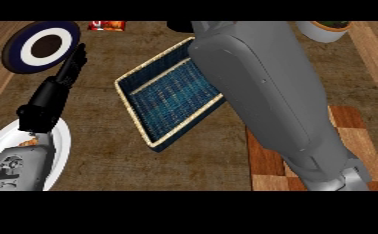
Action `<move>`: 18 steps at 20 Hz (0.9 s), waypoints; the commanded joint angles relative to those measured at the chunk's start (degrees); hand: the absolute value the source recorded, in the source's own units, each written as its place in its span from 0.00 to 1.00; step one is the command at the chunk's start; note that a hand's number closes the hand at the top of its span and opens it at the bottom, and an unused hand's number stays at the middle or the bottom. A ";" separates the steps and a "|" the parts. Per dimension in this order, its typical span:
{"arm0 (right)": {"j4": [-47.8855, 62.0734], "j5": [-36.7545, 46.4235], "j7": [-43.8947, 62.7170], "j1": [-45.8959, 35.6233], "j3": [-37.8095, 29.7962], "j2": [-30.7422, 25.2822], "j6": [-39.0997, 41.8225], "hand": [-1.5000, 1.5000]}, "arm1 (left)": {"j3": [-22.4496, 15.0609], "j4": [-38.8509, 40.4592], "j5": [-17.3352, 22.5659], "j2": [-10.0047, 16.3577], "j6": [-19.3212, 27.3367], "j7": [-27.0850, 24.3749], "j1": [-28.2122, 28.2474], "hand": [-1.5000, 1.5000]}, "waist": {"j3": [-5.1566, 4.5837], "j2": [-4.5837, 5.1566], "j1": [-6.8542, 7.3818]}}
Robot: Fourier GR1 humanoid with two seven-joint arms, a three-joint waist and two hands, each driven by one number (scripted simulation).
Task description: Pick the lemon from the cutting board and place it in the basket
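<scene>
- Counter (88, 113): brown, mottled, worn-looking top; paler wood-grain strips along the far left and far right edges.
- Right forearm (266, 93): smooth grey shell, coming in at near right and slanting up to far centre, passing over the basket's right corner.
- Basket (166, 98): rectangular, set at a slant in mid-counter. Dark blue woven floor and walls, pale straw-coloured braided rim. The part of the floor that shows is bare.
- Cutting board (347, 138): near right, chequered blocks of reddish and light wood, partly behind the right forearm. Nothing lies on the part that shows.
- Left hand (70, 65): black, at left, fingers straight and together, pointing far, holding nothing. Its tips are just beside the dark plate.
- White plate (63, 145): near left, glossy, half hidden by the left arm; a small orange scrap at its left side, too small to name.
- Dark plate (31, 53): far left, round, navy rim, white ring, brown centre.
- White pot (321, 32): far right, cut by the edge; orange and green contents, unclear.
- Red packet (107, 25): far, small.
- Right hand (179, 26): only a black sliver at far centre; open or closed, cannot tell.
- Lemon: not visible; position cannot be told.
</scene>
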 commanded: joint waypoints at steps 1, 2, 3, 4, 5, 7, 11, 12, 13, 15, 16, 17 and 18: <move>5.92 -1.66 13.77 -5.10 0.11 0.52 9.09 1.00 | -0.22 -0.69 -0.68 -0.43 0.75 -0.64 1.55 0.50 | 0.06 -0.18 -0.81; 8.37 -3.44 13.43 -5.27 1.66 0.52 9.09 1.00 | -0.31 -0.51 -0.22 -1.05 0.88 1.31 -0.12 0.50 | 0.04 -0.03 -0.28; 7.38 -4.82 13.70 -4.37 1.00 0.52 8.63 1.00 | 0.73 1.09 -0.22 -0.61 1.29 0.17 -0.68 0.50 | 0.08 -0.03 -1.34; 8.25 -6.14 14.16 -5.34 -0.84 0.52 7.81 0.00 | 0.45 -1.54 -0.07 -0.09 0.60 0.72 1.04 0.50 | 0.14 -0.20 -0.66; 9.51 -8.19 13.74 -6.82 -1.02 0.52 6.25 0.00 | -0.20 -0.80 -0.87 -0.57 1.20 1.33 -1.10 0.50 | 0.13 0.07 -0.75; 10.46 -11.30 14.32 -6.23 0.70 0.52 2.26 0.00 | -0.27 -1.11 -0.22 -0.64 0.29 -0.37 1.54 0.50 | 0.11 0.01 -0.02; 12.80 -14.88 14.34 -7.84 3.92 0.52 -4.45 0.00 | -0.42 -2.94 0.13 -0.37 -0.28 1.84 0.47 0.50 | 0.14 0.13 0.32; 11.61 -14.81 14.35 -9.43 2.45 0.52 -3.83 0.00 | 0.70 0.23 -0.29 -0.24 0.69 -0.17 -0.39 0.50 | 0.14 0.15 -0.91; 10.96 -12.69 13.50 -9.80 2.20 0.52 -6.01 0.00 | 2.13 0.52 1.30 1.04 -0.80 -0.52 -0.02 0.50 | 0.15 0.16 -1.16; 11.73 -10.65 12.16 -11.09 1.61 0.51 -12.11 0.00 | -0.13 -1.01 0.21 -1.15 0.40 1.65 -0.88 0.50 | 0.15 0.23 -0.71; 8.61 -8.09 10.86 -9.73 -0.25 0.51 -14.95 0.00 | 1.50 0.00 0.37 0.63 -0.07 0.52 -0.05 0.50 | 0.20 0.03 -1.68; 7.58 -6.96 10.63 -8.23 -1.76 0.51 -18.17 0.00 | 0.34 -1.07 -0.24 -0.96 0.85 -0.76 2.25 0.50 | 0.22 -0.13 -1.61; 7.64 -4.15 9.23 -6.75 -1.59 0.51 -20.51 0.00 | 1.85 -1.02 0.42 0.27 0.63 -0.21 1.26 0.50 | 0.23 0.05 -1.81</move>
